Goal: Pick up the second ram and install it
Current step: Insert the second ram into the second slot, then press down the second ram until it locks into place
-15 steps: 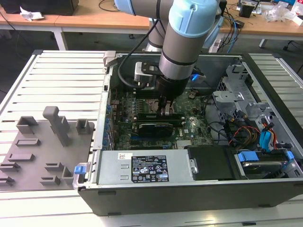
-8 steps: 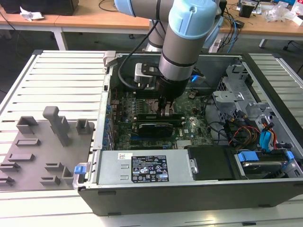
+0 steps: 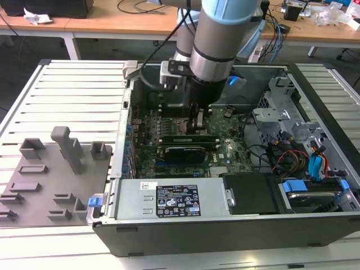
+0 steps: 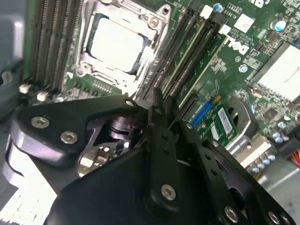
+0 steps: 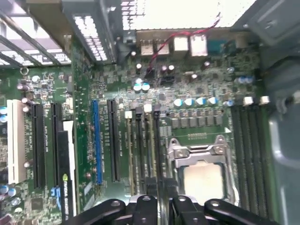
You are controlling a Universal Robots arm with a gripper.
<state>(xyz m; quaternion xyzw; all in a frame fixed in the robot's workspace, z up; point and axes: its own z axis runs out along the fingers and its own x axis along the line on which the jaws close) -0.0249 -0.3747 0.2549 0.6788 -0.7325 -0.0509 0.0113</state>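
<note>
Okay, I'm holding the gripper (image 3: 195, 121) low inside the open computer case (image 3: 225, 225), right over the motherboard (image 3: 225, 149). The jaws are looking pressed close together over the memory slots (image 5: 143, 150) beside the processor socket (image 5: 199, 173) in the first wrist view. The second ram (image 3: 181, 139) is appearing as a green stick just under the jaws; whether they're pinching it, I can't tell.

Inside the open computer case (image 3: 225, 225), the gripper (image 3: 197, 121) sits low over the motherboard (image 3: 225, 147), close beside the processor socket (image 5: 201, 166). Drive cages (image 3: 292, 118) and cables (image 3: 287, 154) crowd the exterior view's right. The slatted table (image 3: 73, 95) at its left lies open around the grey fixture (image 3: 53, 174).
</note>
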